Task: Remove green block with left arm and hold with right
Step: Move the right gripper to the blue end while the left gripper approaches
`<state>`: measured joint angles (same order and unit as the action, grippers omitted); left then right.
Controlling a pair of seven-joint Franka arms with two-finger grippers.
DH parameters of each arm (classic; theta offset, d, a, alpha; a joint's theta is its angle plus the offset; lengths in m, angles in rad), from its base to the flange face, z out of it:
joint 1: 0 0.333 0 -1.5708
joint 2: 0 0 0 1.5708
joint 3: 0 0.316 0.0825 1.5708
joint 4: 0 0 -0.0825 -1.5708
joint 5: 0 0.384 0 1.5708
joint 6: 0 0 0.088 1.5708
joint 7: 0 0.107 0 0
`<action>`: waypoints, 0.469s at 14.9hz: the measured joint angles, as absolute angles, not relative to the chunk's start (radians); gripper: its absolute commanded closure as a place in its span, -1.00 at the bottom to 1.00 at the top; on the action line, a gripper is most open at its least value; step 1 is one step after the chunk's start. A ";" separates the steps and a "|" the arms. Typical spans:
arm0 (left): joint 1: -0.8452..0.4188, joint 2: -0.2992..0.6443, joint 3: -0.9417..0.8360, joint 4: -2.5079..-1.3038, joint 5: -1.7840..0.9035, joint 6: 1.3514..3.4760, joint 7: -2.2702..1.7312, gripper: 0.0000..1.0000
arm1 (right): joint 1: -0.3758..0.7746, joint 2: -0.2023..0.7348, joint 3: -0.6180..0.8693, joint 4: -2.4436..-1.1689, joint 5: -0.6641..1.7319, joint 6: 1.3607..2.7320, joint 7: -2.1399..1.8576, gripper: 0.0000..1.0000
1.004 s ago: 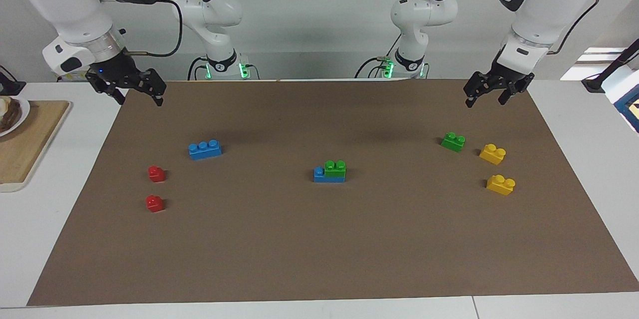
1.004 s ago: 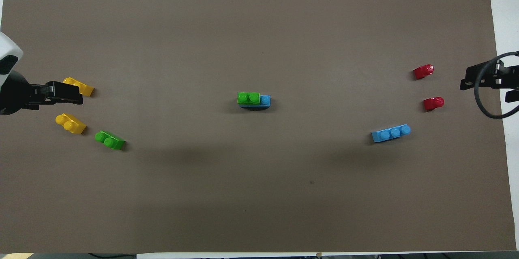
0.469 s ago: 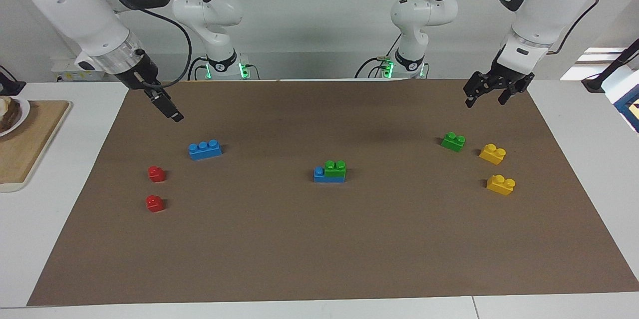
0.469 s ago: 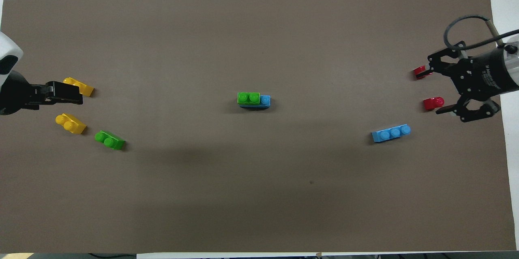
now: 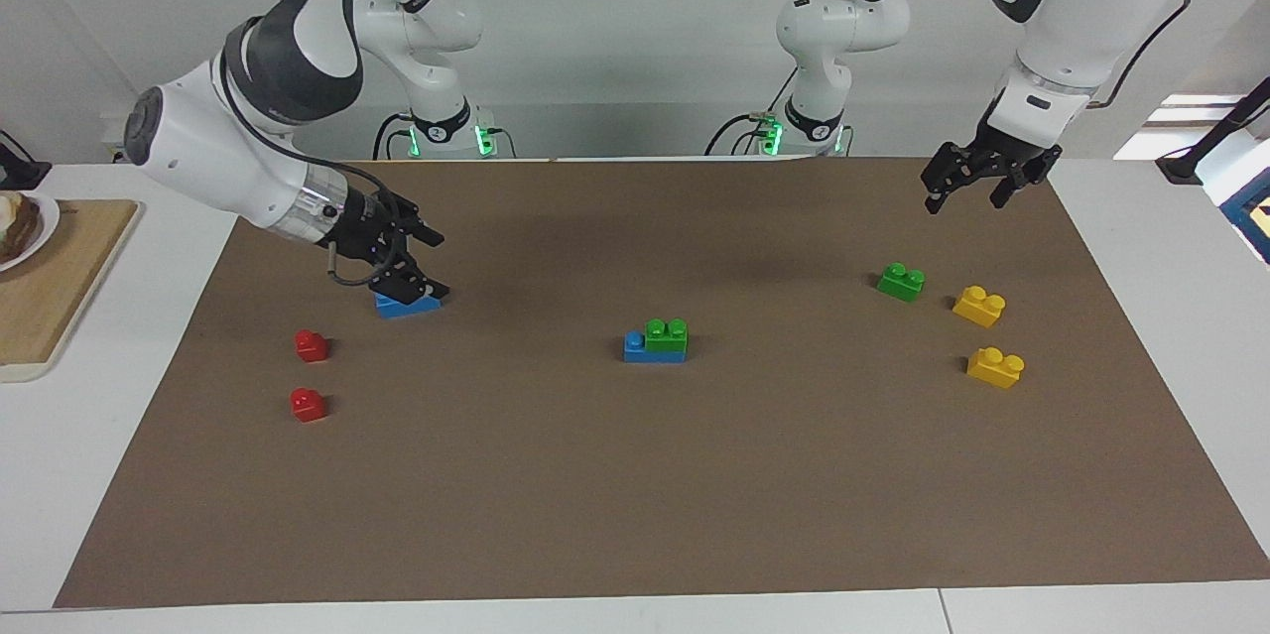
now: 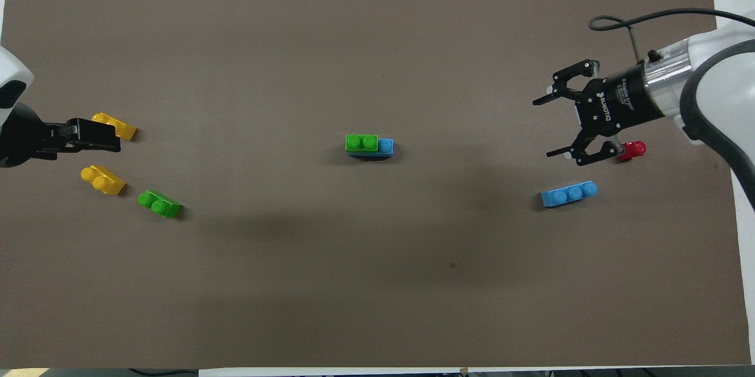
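A green block (image 5: pixel 666 333) sits pressed on a blue brick (image 5: pixel 645 352) at the middle of the brown mat; it also shows in the overhead view (image 6: pixel 361 142). A second green block (image 5: pixel 901 282) lies loose toward the left arm's end. My right gripper (image 5: pixel 432 265) is open and empty, raised over the mat beside a loose blue three-stud brick (image 6: pixel 570 194), well apart from the stacked pair. My left gripper (image 5: pixel 967 192) is open and empty, raised over the mat's edge near the yellow bricks; that arm waits.
Two yellow bricks (image 5: pixel 979 306) (image 5: pixel 995 367) lie beside the loose green block. Two red blocks (image 5: pixel 311 345) (image 5: pixel 307 405) lie toward the right arm's end. A wooden board (image 5: pixel 50 287) with a plate lies off the mat at that end.
My right arm has swung in from the mat's edge toward the middle and come down, its open gripper now by the loose blue brick. The left arm and all bricks have stayed put.
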<state>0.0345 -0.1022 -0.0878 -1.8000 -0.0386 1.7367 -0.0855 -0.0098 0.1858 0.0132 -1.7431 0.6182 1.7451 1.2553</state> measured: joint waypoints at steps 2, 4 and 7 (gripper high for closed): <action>0.035 -0.102 -0.088 -1.800 -0.039 1.736 -0.118 -1.00 | 0.019 0.207 0.013 -1.773 0.665 1.786 1.271 -0.89; 0.034 -0.102 -0.090 -1.800 -0.039 1.736 -0.158 -1.00 | 0.055 0.221 0.013 -1.798 0.697 1.841 1.299 -0.89; 0.030 -0.102 -0.097 -1.801 -0.039 1.736 -0.226 -1.00 | 0.117 0.230 0.014 -1.820 0.707 1.922 1.358 -0.89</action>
